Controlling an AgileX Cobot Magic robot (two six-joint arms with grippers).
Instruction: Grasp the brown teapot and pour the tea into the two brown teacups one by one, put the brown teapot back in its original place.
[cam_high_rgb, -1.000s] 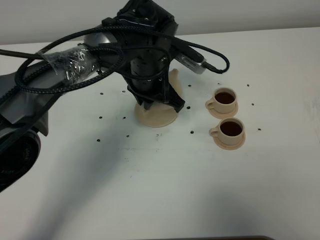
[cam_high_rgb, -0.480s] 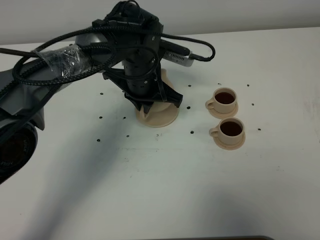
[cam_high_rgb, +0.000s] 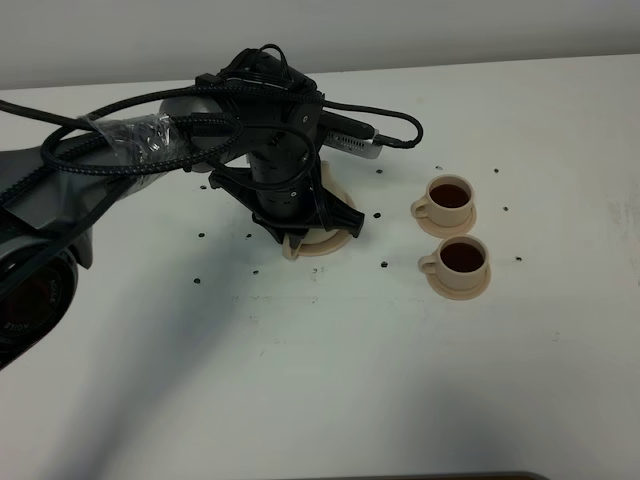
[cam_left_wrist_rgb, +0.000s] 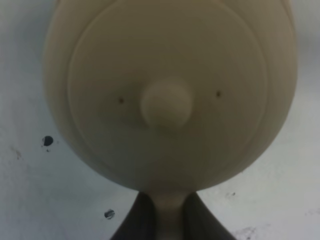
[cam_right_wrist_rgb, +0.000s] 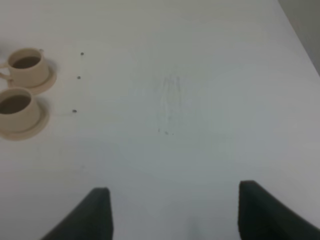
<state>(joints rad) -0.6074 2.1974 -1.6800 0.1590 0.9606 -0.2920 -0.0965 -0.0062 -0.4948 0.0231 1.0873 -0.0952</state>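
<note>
The brown teapot fills the left wrist view from above, with its lid knob in the middle. My left gripper is shut on the teapot's loop handle, one dark finger on each side. In the exterior view the left gripper sits low over the wide saucer, the original place, and hides most of the pot. The two brown teacups stand on their small saucers to the right, both holding dark tea. My right gripper is open over bare table, with the cups off to one side.
Small black dots mark the white table around the saucer and cups. The left arm's cables arch over the table's left part. The table's far edge meets a grey wall.
The left arm has come down and a little leftward with the teapot, so that less of the wide saucer shows. The cups have not moved.
</note>
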